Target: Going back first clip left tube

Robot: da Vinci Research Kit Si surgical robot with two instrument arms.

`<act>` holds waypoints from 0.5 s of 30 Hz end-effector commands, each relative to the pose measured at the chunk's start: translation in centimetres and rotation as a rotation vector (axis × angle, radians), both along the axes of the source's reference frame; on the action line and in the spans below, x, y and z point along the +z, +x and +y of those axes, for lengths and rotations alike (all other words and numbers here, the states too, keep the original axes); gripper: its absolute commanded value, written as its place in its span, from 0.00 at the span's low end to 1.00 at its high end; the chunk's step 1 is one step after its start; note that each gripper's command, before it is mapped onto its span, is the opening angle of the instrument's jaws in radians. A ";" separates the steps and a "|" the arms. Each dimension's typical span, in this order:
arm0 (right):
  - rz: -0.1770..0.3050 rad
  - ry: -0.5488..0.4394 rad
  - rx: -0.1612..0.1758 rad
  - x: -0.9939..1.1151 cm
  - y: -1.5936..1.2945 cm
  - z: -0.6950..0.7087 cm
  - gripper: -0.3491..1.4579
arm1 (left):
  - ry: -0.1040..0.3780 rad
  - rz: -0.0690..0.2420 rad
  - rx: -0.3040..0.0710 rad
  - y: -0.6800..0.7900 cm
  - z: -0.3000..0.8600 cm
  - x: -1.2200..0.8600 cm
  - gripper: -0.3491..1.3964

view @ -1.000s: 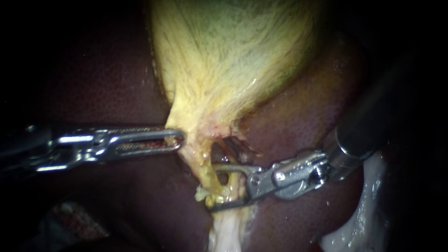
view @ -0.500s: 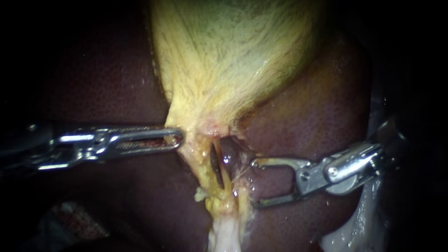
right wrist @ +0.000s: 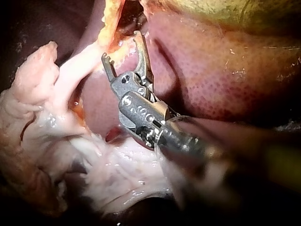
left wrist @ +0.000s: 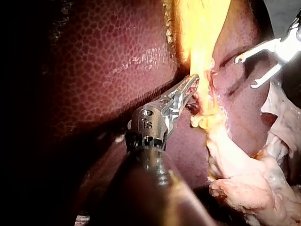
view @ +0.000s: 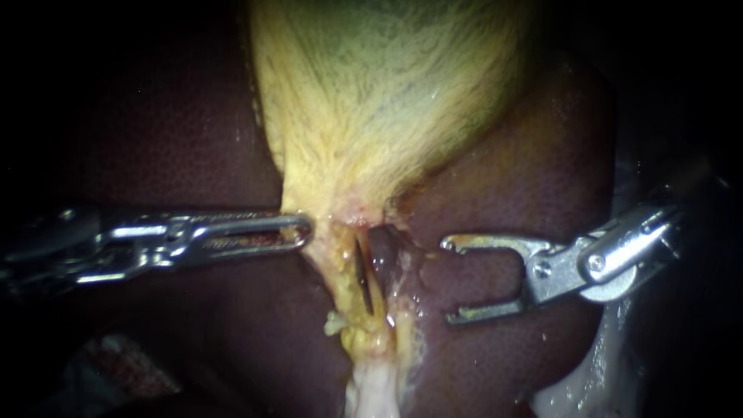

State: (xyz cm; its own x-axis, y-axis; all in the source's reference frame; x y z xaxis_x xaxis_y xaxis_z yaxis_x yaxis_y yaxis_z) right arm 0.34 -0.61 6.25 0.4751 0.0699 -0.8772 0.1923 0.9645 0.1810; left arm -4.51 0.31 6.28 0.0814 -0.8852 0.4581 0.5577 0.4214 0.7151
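The left instrument came in level from the left across the dark liver. Its jaws lay together, clamped from two sides on the edge of the gallbladder where the yellow body narrowed to its neck. The left wrist view showed the same hold, with the tips pinched on the yellow tissue.

Just past those jaws the neck ran down as two thin strands with a dark narrow slit between them. The left tube was the yellowish strand on the near side of the slit, directly below the left instrument's tips, and a small ragged tag stuck out at its left side. I could not tell whether a clip sat on it. The paler right tube ran on the far side of the slit, and both strands merged below into pale fatty tissue.

The right instrument entered from the right. Its jaws stood wide open over bare liver and held nothing. Their hooked tips pointed toward the tubes and were near them but clear of them. The right wrist view showed the same wide gap.
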 end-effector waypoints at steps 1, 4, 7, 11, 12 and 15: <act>0.000 -0.002 -0.002 0.00 -0.01 0.00 0.52 | 0.000 -0.001 0.003 -0.02 0.00 0.04 0.00; 0.003 -0.001 0.000 -0.01 -0.01 0.01 0.52 | -0.001 -0.004 0.012 -0.10 -0.03 0.19 0.00; 0.007 -0.005 -0.001 -0.03 -0.02 0.02 0.52 | 0.002 0.003 0.026 -0.19 -0.05 0.32 0.00; 0.016 -0.007 0.001 -0.07 -0.04 0.04 0.52 | 0.002 0.009 0.046 -0.29 -0.11 0.45 0.00; 0.017 -0.011 -0.002 -0.08 -0.04 0.05 0.52 | 0.002 0.010 0.049 -0.32 -0.13 0.47 0.00; 0.022 -0.008 0.001 -0.12 -0.06 0.07 0.52 | 0.008 0.008 0.054 -0.37 -0.16 0.50 0.00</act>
